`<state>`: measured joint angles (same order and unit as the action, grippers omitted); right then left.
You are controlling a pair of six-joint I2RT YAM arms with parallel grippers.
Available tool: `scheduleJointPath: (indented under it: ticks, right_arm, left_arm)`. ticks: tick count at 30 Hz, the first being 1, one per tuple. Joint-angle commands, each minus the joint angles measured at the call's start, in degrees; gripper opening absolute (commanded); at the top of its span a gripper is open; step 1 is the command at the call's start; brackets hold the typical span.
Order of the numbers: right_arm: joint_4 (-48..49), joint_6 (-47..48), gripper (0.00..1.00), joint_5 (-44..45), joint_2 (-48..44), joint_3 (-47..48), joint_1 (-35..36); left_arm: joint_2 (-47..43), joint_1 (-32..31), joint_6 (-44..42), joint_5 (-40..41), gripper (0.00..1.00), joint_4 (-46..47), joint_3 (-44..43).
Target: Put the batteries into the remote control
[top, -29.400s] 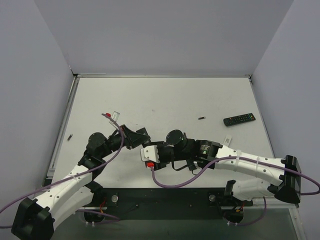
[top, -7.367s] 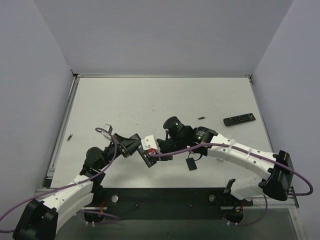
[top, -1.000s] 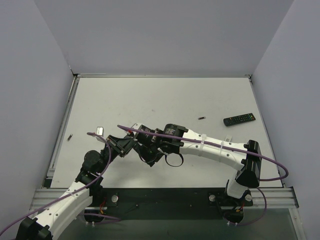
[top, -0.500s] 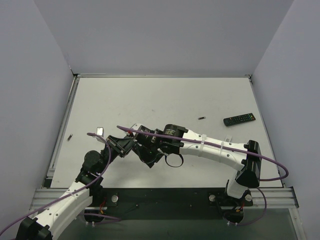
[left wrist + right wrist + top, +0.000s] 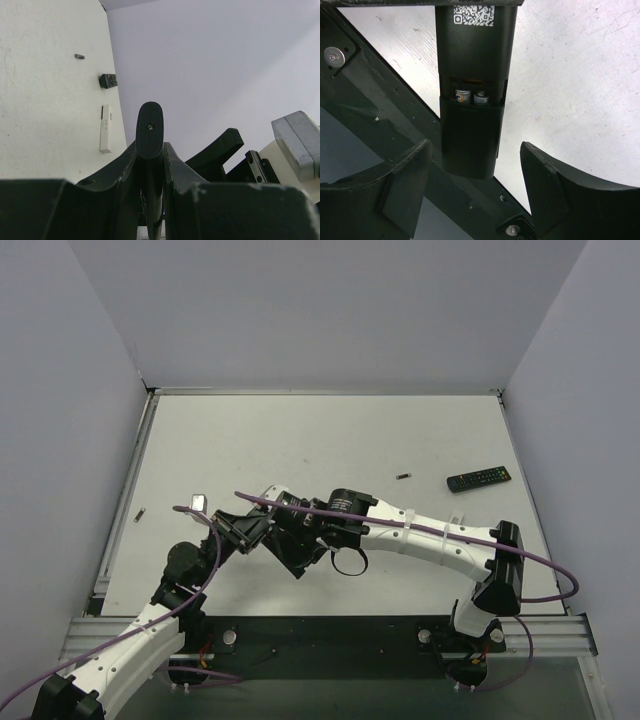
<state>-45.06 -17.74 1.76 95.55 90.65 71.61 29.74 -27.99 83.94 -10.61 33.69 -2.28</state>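
The left gripper (image 5: 150,150) is clamped tight on the black remote control (image 5: 472,50), held toward 7 o'clock of the table's (image 5: 330,430) middle. Two batteries (image 5: 472,96) sit side by side in its compartment. The right gripper (image 5: 475,152) holds nothing, its jaws parted wide at the remote's 9 and 3 o'clock.

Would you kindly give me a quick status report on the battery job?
Left claw shut on remote. Right claw open, straddling it. Two batteries seated, cover partly on.

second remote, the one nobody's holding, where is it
In the top view the second remote lies flat on the right side of the table, close to its right edge, with a loose battery just to its left.
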Motion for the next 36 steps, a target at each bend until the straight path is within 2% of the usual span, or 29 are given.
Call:
scheduleJointPath:
  ticks: [1,11,16,19,21,26,29,36]
  right_arm:
    - [-1.0,0.42,0.67,2.9,-4.67,0.67,-0.07]
    - [1.81,4.28,0.67,-1.23,-7.73,1.72,-0.42]
    - [8.13,18.33,0.67,-8.15,-14.41,-3.89,-0.42]
    - [12.35,29.37,0.67,-12.37,-20.12,-10.74,-0.42]
    - [15.07,33.54,0.67,-13.7,-23.73,-15.58,-0.51]
    - [17.54,49.95,0.66,-22.39,-28.3,-21.74,-0.51]
    - [19.48,55.51,0.64,-25.48,-28.75,-24.11,-0.51]
    - [20.63,60.53,0.63,-27.86,-24.8,-22.71,-0.86]
  left_arm:
    - [-0.47,-0.05,1.4,-0.11,0.0,4.45,-0.62]
    - [0.5,-0.05,3.86,-0.64,0.0,3.13,-0.88]
    - [1.73,-0.05,5.0,-1.34,0.0,3.4,-0.79]
    - [2.34,-0.05,5.44,-2.57,0.0,3.57,-1.14]
    - [2.87,-0.05,5.53,-3.62,0.0,3.57,-1.67]
    - [3.66,-0.05,6.23,-5.2,0.0,3.49,-2.46]
    - [4.01,-0.05,6.41,-6.0,0.0,3.49,-2.99]
    - [4.45,-0.14,6.32,-7.49,0.0,3.57,-4.13]
